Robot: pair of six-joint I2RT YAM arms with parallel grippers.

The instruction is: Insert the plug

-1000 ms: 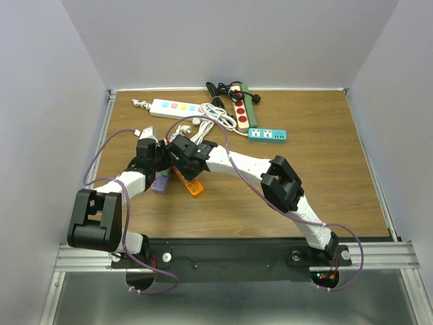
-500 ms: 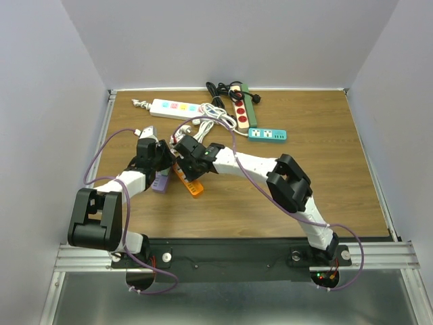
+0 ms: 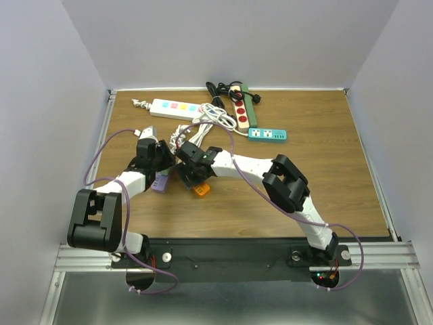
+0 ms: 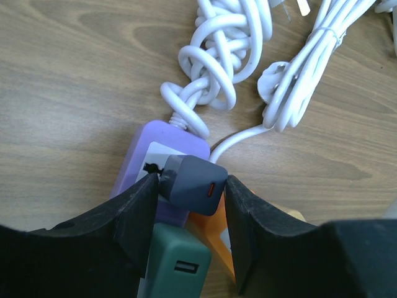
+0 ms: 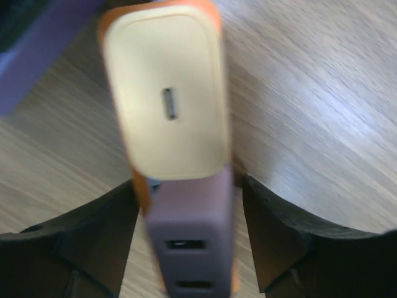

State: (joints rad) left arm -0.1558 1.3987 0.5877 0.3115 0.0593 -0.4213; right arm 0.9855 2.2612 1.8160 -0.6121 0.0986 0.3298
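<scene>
Right hand (image 3: pixel 189 177) shifted nearer; wooden table (image 3: pixel 325 183), pale grey walls (image 3: pixel 223 40).

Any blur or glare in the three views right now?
Right wrist: soft, cream charger and table grain smeared. Left wrist: sharp on the grey adapter and white cord. Top external: even light, no glare.

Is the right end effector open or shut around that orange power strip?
Open: the right end effector straddles the orange power strip, with wood showing inside one finger.
</scene>
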